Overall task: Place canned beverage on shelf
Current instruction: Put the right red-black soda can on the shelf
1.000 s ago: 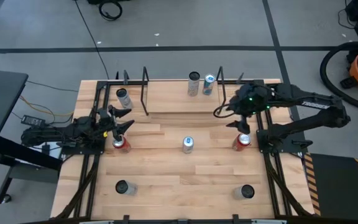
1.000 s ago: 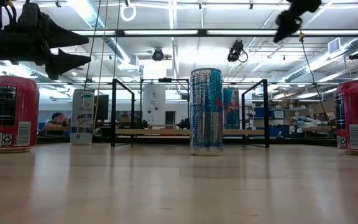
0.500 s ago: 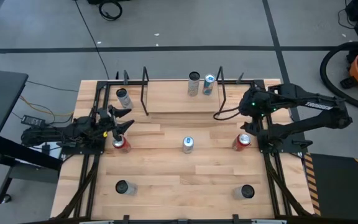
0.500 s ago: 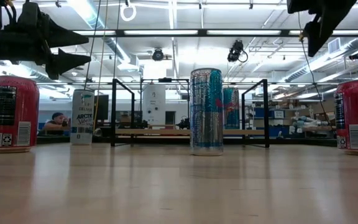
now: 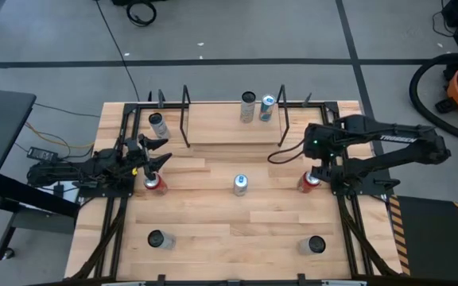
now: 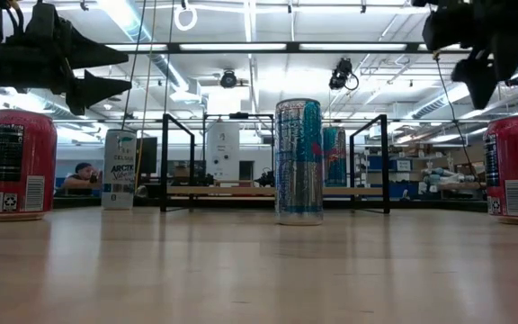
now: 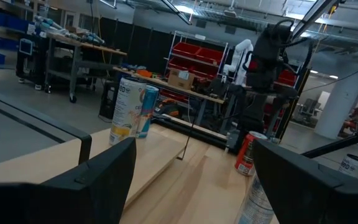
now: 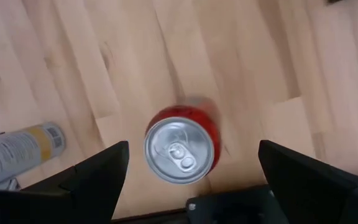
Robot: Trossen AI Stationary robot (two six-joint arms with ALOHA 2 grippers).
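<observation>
Two cans already stand on the shelf (image 5: 233,119) at the back of the tabletop (image 5: 213,214), so we read the right gripper (image 5: 315,163) as fetching another: it hangs directly over the red can (image 8: 180,149) at the right edge, jaws spread wide around nothing, lined up to drop onto it. Our left gripper (image 5: 156,155) waits above a second red can (image 5: 154,183), jaws parted and empty. Since a second ago, the right arm has swung back from the shelf end to over this can.
</observation>
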